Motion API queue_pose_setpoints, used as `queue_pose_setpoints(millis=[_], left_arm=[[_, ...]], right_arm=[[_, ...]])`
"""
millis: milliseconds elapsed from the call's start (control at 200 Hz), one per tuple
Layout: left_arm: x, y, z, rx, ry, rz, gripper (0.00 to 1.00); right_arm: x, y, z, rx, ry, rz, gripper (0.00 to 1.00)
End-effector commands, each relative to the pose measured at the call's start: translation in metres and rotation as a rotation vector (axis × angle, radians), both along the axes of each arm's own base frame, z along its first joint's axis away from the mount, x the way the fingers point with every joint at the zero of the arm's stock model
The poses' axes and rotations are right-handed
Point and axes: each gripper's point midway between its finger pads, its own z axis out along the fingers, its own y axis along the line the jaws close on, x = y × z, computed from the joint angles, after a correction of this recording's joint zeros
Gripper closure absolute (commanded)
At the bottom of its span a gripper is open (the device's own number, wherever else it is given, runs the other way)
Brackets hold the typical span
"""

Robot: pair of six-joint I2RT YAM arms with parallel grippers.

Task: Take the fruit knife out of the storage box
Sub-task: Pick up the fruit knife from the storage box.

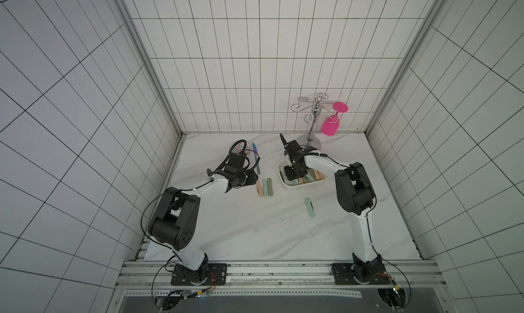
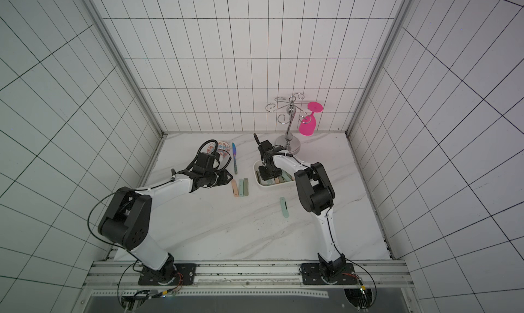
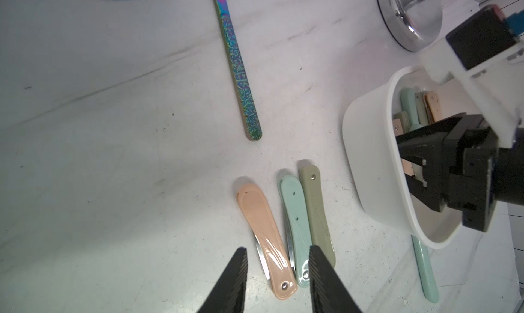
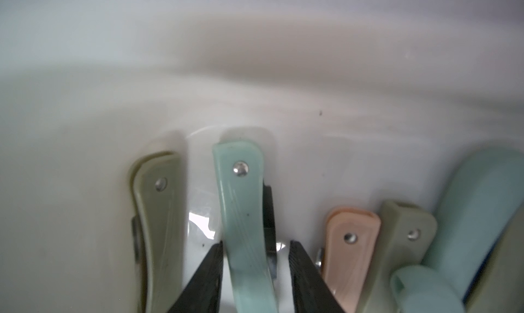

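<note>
Four folding fruit knives lie out on the table (image 1: 241,226), as I count them. A peach-handled knife (image 3: 262,232), a mint-handled knife (image 3: 295,220) and an olive-handled knife (image 3: 316,209) lie side by side under my left gripper (image 3: 278,247). A lone mint knife (image 1: 310,207) lies by itself nearer my right arm. My left gripper hangs just above the near ends of that row, jaws apart, nothing between them.

The storage box (image 1: 300,185) is far from emptied. My right gripper (image 4: 256,243) is down inside it, its jaws straddling a mint knife (image 4: 243,212) that lies on the box floor. One finger (image 4: 204,274) touches the handle's edge and the other stands a sliver off the blade side, so I judge the grip not yet made (apart, but nearly there). Beside it in the box lie an olive knife (image 4: 158,212), a peach knife (image 4: 346,240) and a second olive knife (image 4: 397,240). More pale handles sit at the edge of the wrist view, partly cut off.

What is left, as I read it: pinch this mint knife, lift it clear of the wall, set it on the table, then go on to the others.
</note>
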Motion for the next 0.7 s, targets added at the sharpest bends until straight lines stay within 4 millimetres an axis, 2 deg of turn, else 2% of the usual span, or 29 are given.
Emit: queue_pose_setpoints(millis=[0,135,335,470,555,600,625,695], left_arm=[[0.006,-0.002,0.020,-0.030,-0.041,-0.009,0.60],[0.005,0.000,0.020,-0.035,-0.039,-0.007,0.60],[0.007,-0.003,0.025,-0.048,-0.045,-0.017,0.59],[0.009,-0.005,0.035,-0.059,-0.065,-0.024,0.58],[0.010,-0.005,0.040,-0.060,-0.073,-0.027,0.57],[0.010,-0.005,0.041,-0.060,-0.076,-0.028,0.57],[0.011,-0.005,0.043,-0.061,-0.078,-0.028,0.57],[0.011,-0.006,0.045,-0.063,-0.083,-0.029,0.57]], right_arm=[[0.009,-0.009,-0.011,-0.082,-0.031,-0.032,0.65],[0.009,-0.008,-0.014,-0.077,-0.033,-0.036,0.67],[0.004,0.003,-0.020,-0.054,-0.013,-0.017,0.59],[0.000,0.003,-0.027,-0.054,0.006,-0.023,0.59],[-0.001,0.003,-0.029,-0.046,0.011,-0.026,0.67],[-0.001,0.004,-0.028,-0.042,0.012,-0.025,0.81],[-0.001,0.004,-0.027,-0.038,0.010,-0.026,0.86],[-0.001,0.005,-0.023,-0.032,0.006,-0.025,0.90]])
